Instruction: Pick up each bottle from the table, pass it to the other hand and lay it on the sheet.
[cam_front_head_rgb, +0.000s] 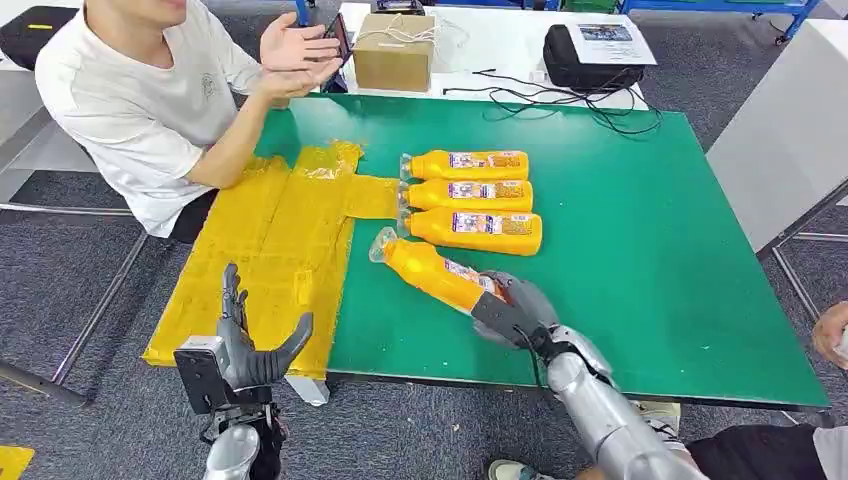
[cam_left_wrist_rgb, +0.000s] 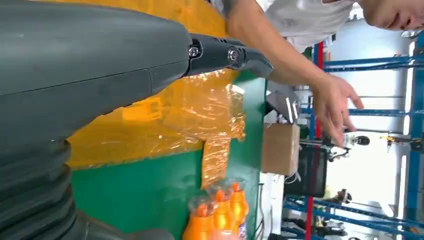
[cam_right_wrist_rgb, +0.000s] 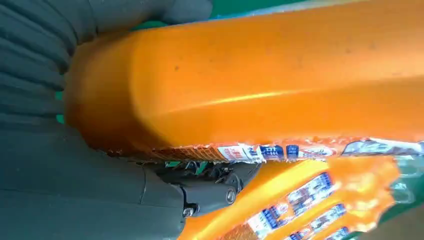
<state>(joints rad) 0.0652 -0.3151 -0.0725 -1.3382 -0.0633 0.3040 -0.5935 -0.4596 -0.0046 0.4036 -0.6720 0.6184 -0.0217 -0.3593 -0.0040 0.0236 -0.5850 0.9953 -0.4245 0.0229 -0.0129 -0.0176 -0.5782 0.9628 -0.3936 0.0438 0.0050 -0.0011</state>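
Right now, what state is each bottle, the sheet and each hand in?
Nearest bottle: held askew just above the table, base gripped by the right hand.
Three bottles: lying side by side, untouched, caps toward the sheet.
Sheet: spread on the table, crinkled, no bottle on it.
Right hand: fingers closed round the nearest bottle.
Left hand: empty, fingers apart, at the table's near edge.
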